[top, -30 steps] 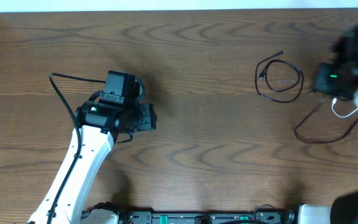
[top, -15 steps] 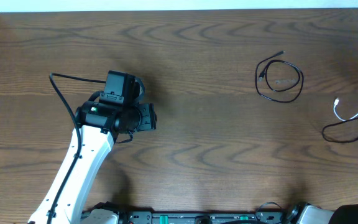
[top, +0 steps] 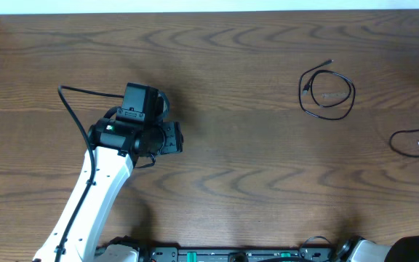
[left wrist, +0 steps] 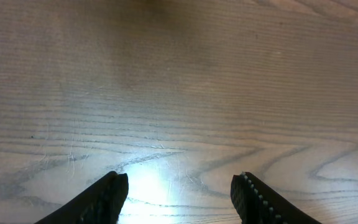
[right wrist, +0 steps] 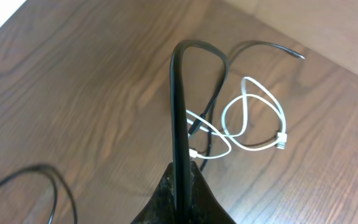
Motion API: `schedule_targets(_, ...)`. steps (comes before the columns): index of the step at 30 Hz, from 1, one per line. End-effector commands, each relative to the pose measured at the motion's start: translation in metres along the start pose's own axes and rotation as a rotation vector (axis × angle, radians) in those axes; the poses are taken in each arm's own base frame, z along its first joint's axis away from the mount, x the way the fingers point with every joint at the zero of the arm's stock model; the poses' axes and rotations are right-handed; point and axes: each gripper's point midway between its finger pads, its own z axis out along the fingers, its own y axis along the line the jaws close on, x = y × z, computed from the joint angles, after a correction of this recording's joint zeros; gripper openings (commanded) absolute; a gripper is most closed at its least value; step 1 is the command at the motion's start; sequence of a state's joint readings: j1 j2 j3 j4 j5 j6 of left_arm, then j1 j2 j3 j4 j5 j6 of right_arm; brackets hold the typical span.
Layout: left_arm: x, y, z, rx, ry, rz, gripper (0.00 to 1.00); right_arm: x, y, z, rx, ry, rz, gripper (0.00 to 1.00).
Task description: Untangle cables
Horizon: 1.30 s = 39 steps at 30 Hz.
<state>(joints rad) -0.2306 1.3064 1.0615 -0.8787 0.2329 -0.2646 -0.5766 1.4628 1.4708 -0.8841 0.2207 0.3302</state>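
Pinching the black cable (right wrist: 178, 106), the right gripper (right wrist: 180, 194) is clamped tight; the left gripper (left wrist: 179, 183) hangs wide apart over the table (left wrist: 179, 74).

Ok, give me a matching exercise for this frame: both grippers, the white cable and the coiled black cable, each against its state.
1. coiled black cable
2. white cable
3. left gripper
4. right gripper

A. shut on the second black cable
B. open above the bare table
C. looped across the second black cable
D. lying alone in a ring

Pairs: 1-D, 2-C, 3-B, 4-A
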Motion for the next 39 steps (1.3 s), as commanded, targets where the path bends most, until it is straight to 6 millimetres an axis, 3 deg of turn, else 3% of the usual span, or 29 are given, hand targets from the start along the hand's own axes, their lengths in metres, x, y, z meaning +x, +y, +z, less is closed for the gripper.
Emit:
schedule_targets(1, 0.005, 0.004, 0.003, -0.015, 0.016, 0.006, 0.59, -0.006, -0.028, 0.014, 0.103, -0.006, 0.153, 0.01)
schedule_targets(4, 0.005, 0.004, 0.003, -0.015, 0.016, 0.006, 0.59, 0.001, -0.035, 0.033, 0.132, 0.040, 0.161, 0.08)
schedule_targets(5, 0.005, 0.004, 0.003, -0.015, 0.016, 0.006, 0.59, 0.006, -0.035, 0.039, 0.139, 0.062, 0.157, 0.24)
schedule_targets(8, 0.005, 0.004, 0.003, -0.015, 0.016, 0.006, 0.59, 0.020, -0.025, 0.057, 0.098, 0.136, 0.150, 0.94)
schedule_targets(9, 0.005, 0.004, 0.003, -0.015, 0.016, 0.006, 0.59, 0.024, -0.020, 0.061, 0.075, 0.161, 0.149, 0.99)
schedule_targets(14, 0.006, 0.004, 0.003, -0.017, 0.020, 0.005, 0.59, 0.051, 0.012, 0.072, -0.087, 0.305, 0.158, 0.99)
schedule_targets(18, 0.007, 0.004, 0.003, -0.017, 0.022, 0.002, 0.59, 0.064, 0.047, 0.066, -0.241, 0.371, 0.102, 0.99)
schedule_targets(20, 0.007, 0.004, 0.003, -0.017, 0.022, 0.001, 0.59, 0.073, 0.072, 0.058, -0.314, 0.383, -0.007, 0.99)
schedule_targets(22, 0.007, 0.004, 0.003, -0.017, 0.022, 0.002, 0.59, 0.090, 0.106, 0.046, -0.392, 0.377, -0.227, 0.99)
schedule_targets(29, 0.007, 0.004, 0.003, -0.017, 0.022, 0.002, 0.59, 0.135, 0.178, 0.014, -0.566, 0.329, -0.671, 0.99)
schedule_targets(33, 0.007, 0.004, 0.003, -0.017, 0.022, 0.002, 0.59, 0.168, 0.210, 0.005, -0.647, 0.319, -0.906, 0.99)
schedule_targets(36, 0.006, 0.004, 0.003, -0.017, 0.022, 0.002, 0.59, 0.193, 0.221, 0.013, -0.657, 0.374, -0.953, 0.99)
schedule_targets(37, 0.007, 0.004, 0.003, -0.017, 0.022, 0.002, 0.59, 0.201, 0.223, 0.016, -0.664, 0.395, -0.959, 0.98)
schedule_targets(39, 0.007, 0.004, 0.003, -0.017, 0.022, 0.002, 0.59, 0.220, 0.229, 0.023, -0.685, 0.454, -0.963, 0.74)
